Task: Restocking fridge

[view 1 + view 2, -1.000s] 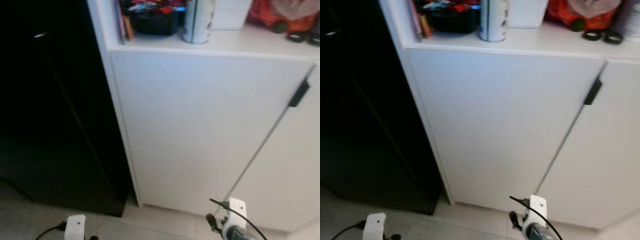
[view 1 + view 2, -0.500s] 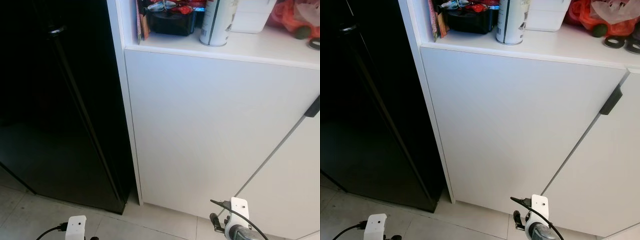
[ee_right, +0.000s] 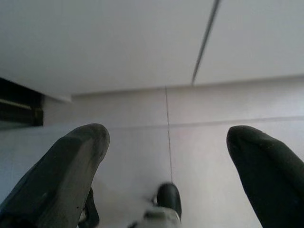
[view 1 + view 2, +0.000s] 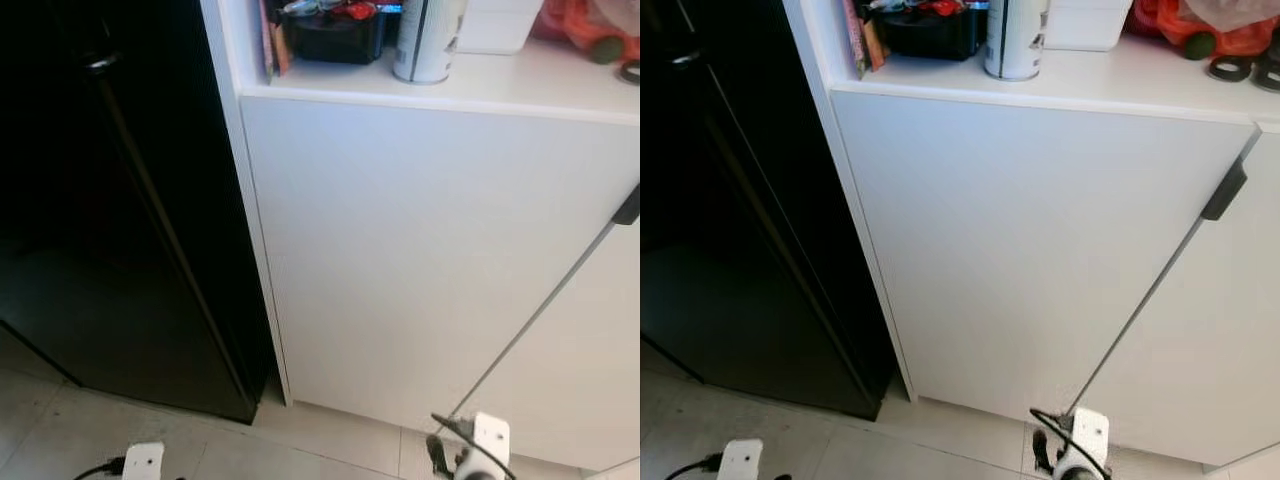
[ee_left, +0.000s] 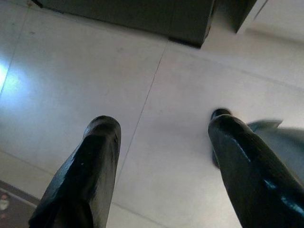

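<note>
Since the earlier frames, the whole head view has shifted, so camera motion is indicated and not motion of the furniture: the can on the counter now sits closer to the top edge, and both wrists sit lower in the frame.

The fridge point(image 4: 110, 220) is seen as a tall black body, shut, ahead and to the robot's left, with its long axis upright. A thin vertical handle point(image 4: 160, 230) is seen running down its front. Touching its right side is a white cabinet point(image 4: 420, 260) with a black door handle point(image 4: 1223, 190). On the counter point(image 4: 520, 85) a can point(image 4: 425, 40) is set upright beside a dark tray point(image 4: 335, 35).

Both arms are hung low over the tiled floor point(image 5: 71, 80). The left gripper point(image 5: 161, 156) is spread wide and nothing is held. The right gripper point(image 3: 166, 156) is likewise spread wide and nothing is held.

The fridge lies forward and to the left of both grippers, so the left arm is judged the nearer. The task is judged to be at its approach stage. A turn to the left is judged necessary before the handle can be reached.
</note>
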Motion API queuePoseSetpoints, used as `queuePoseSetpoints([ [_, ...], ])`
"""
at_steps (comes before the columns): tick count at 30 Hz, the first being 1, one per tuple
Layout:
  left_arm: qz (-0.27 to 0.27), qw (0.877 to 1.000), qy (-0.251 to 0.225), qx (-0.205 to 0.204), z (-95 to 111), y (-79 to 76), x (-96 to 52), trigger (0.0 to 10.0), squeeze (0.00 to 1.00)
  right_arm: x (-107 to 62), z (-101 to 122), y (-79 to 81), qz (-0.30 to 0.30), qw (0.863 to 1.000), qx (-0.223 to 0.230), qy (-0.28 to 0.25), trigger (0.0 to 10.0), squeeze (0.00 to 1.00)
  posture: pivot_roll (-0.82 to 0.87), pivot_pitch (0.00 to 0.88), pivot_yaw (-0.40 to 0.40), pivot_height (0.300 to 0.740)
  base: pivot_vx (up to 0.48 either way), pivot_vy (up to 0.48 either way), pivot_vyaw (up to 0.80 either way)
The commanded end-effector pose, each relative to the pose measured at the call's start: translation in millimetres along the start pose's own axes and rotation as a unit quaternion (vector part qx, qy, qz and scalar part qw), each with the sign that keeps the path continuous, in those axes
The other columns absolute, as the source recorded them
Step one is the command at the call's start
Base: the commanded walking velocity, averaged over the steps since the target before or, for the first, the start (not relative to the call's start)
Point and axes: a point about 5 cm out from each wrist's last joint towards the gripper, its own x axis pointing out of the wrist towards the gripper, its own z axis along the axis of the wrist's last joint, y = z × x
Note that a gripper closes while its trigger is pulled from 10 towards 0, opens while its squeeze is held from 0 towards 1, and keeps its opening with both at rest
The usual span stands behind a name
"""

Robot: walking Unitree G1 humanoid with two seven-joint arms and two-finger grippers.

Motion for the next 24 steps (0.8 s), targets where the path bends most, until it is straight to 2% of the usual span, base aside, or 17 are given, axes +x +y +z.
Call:
queuePoseSetpoints([
  [1,-0.003,1.0,0.006,0.007,-7.6,-0.8,-2.8,10.0,0.0,-1.8,-5.5,-2.1,-0.005,1.0,0.0,0.004,10.0,0.0,0.02,0.062,0.045,0.74,0.0,0.0,0.0],
  [2,-0.004,1.0,0.011,0.007,-11.1,-1.2,-3.9,10.0,0.0,-2.8,-8.2,-4.0,-0.006,1.0,-0.01,0.008,10.0,0.0,0.02,0.065,0.045,0.74,0.0,0.0,0.0],
  [3,-0.01,1.0,-0.02,0.004,10.7,-0.5,2.6,10.0,0.0,-5.0,-15.1,-8.4,-0.011,0.999,-0.038,0.025,10.0,0.0,0.01,0.061,0.043,0.74,0.0,0.0,0.0],
  [4,-0.01,1.0,-0.02,0.004,10.7,-0.5,2.6,10.0,0.0,-5.0,-15.1,-8.4,-0.011,0.999,-0.038,0.025,10.0,0.0,0.01,0.061,0.043,0.74,0.0,0.0,0.0],
  [6,-0.015,1.0,-0.02,0.012,15.4,-2.1,4.5,10.0,0.0,-8.3,-25.3,-16.3,-0.03,0.995,-0.073,0.056,10.0,0.0,-0.02,0.067,0.037,0.74,0.0,0.0,0.0],
  [9,-0.021,1.0,-0.004,0.015,5.4,-9.1,2.3,10.0,0.0,-13.7,-36.9,-26.8,-0.069,0.994,-0.049,0.074,10.0,0.0,-0.02,0.07,0.032,0.74,0.0,0.0,0.0],
  [13,-0.032,0.999,-0.011,0.006,4.3,-21.0,1.5,10.0,0.0,-19.8,-43.3,-36.0,-0.1,0.993,0.047,0.038,10.0,0.0,-0.02,0.079,0.035,0.74,0.0,0.0,0.0],
  [15,-0.04,0.999,-0.015,0.01,5.5,-25.8,1.7,10.0,0.0,-21.9,-43.4,-39.5,-0.105,0.992,0.068,0.019,10.0,0.0,-0.03,0.079,0.039,0.74,0.0,0.0,0.0],
  [20,-0.054,0.998,-0.011,0.014,4.3,-35.2,1.3,10.0,0.0,-26.2,-46.8,-49.5,-0.109,0.992,0.053,0.021,10.0,0.0,-0.05,0.085,0.065,0.74,0.0,0.0,0.0],
  [24,-0.052,0.998,-0.029,0.013,19.5,-29.1,5.8,10.0,0.0,-24.7,-46.1,-45.6,-0.084,0.995,0.045,0.025,10.0,0.0,-0.08,0.097,0.072,0.74,0.0,0.0,0.0],
])
